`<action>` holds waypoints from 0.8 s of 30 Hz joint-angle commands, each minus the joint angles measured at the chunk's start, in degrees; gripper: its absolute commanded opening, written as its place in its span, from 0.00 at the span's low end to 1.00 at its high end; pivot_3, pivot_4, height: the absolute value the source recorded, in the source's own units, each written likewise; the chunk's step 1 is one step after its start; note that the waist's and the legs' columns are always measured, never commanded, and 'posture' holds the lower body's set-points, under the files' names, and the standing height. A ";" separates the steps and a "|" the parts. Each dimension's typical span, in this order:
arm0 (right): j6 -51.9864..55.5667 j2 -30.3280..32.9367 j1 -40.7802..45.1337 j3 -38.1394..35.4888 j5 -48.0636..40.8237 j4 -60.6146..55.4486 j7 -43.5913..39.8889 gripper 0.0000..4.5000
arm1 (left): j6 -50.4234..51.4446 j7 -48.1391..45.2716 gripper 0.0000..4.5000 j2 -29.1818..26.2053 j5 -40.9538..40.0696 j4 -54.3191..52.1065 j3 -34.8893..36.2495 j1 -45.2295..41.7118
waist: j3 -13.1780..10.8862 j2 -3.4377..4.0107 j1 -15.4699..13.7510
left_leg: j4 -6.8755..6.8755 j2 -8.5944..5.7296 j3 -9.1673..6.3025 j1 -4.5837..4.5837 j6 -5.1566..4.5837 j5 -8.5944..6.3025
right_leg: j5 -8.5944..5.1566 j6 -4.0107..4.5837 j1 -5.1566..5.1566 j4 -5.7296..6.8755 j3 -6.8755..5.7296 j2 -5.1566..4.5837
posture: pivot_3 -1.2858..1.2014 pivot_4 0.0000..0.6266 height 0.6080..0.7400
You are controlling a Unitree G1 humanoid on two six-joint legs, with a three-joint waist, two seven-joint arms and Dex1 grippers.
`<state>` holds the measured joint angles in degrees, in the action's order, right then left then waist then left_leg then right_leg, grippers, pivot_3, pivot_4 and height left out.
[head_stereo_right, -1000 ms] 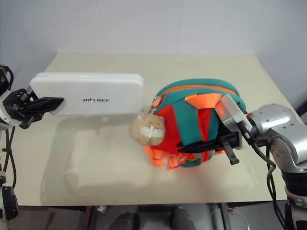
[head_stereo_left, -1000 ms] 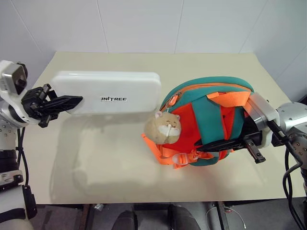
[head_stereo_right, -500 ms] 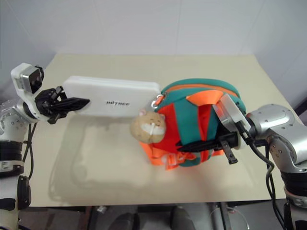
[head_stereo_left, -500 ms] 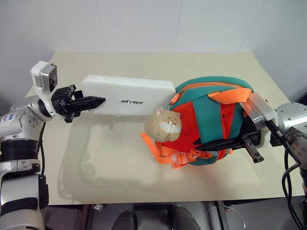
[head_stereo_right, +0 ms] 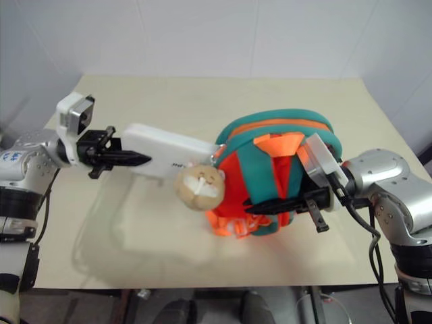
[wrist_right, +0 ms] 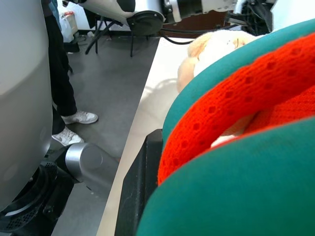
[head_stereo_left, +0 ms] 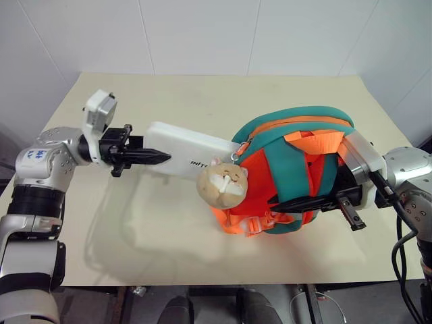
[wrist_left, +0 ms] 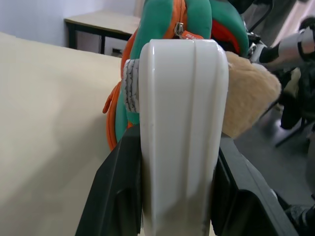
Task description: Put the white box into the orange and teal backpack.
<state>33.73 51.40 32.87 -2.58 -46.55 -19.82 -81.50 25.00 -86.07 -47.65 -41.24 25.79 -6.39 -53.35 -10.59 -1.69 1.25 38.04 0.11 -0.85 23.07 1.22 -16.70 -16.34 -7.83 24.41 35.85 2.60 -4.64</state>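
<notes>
Left eye view: the left gripper (head_stereo_left: 156, 157) clamps the near end of the white box (head_stereo_left: 192, 152) between its 2 black fingers. A second ago the box hung level and clear of the orange and teal backpack (head_stereo_left: 297, 172); now it is carried across and tilted, and its far end meets the backpack's open rim beside the zipper, just behind the plush toy (head_stereo_left: 221, 185). The right gripper (head_stereo_left: 317, 202) is closed narrow on the backpack's strap side, and has not moved, holding the bag upright on the table (head_stereo_left: 169, 250).

Right eye view: the same scene, with the box's far corner hidden behind the toy and rim, so I cannot tell how far it is inside.

Left wrist view: the box runs straight out between the fingers, its far end against the teal edge and zipper pull (wrist_left: 183, 32).

Right wrist view: teal fabric and orange mesh strap (wrist_right: 236, 93) press against 1 black finger (wrist_right: 140, 191).

Judgement: insertion is just starting; the box likely needs to go deeper before release.
</notes>
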 commanded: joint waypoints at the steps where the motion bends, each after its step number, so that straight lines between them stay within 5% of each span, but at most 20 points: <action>1: -0.87 -1.27 0.79 -1.90 -1.30 -1.12 1.37 0.11 | -1.77 -6.43 0.28 1.65 1.48 1.23 -2.48 -3.62 | 0.00 0.00 0.00 | 0.00 0.00 0.01 0.00 0.00 0.00 | 0.00 0.00 -0.01 0.00 0.00 0.00 | 0.52 0.24 1.00; 9: -3.29 -7.32 -0.68 -4.31 -1.85 -2.38 7.05 0.11 | -2.13 -6.43 0.28 8.17 2.95 2.16 -5.76 -8.84 | 0.00 0.00 0.26 | 0.00 0.00 0.04 0.03 -0.04 0.02 | 0.00 0.00 0.01 0.01 -0.01 0.02 | 0.52 0.24 1.00; 24: -3.82 -7.49 -3.84 -4.49 -1.18 -4.82 9.35 0.11 | 0.49 -5.83 0.28 18.84 9.70 3.39 -7.44 -11.80 | 0.00 0.00 -1.17 | 0.03 -0.05 0.09 0.06 -0.07 0.03 | 0.00 -0.01 0.00 0.00 -0.03 0.03 | 0.52 0.24 1.00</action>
<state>31.29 44.07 28.72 -5.04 -47.26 -23.78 -73.65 24.73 -86.05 -30.81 -30.36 32.16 -13.21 -63.40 -10.59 -1.69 0.08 38.07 0.07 -0.75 23.14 1.15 -16.66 -16.34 -7.84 24.41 35.84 2.57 -4.62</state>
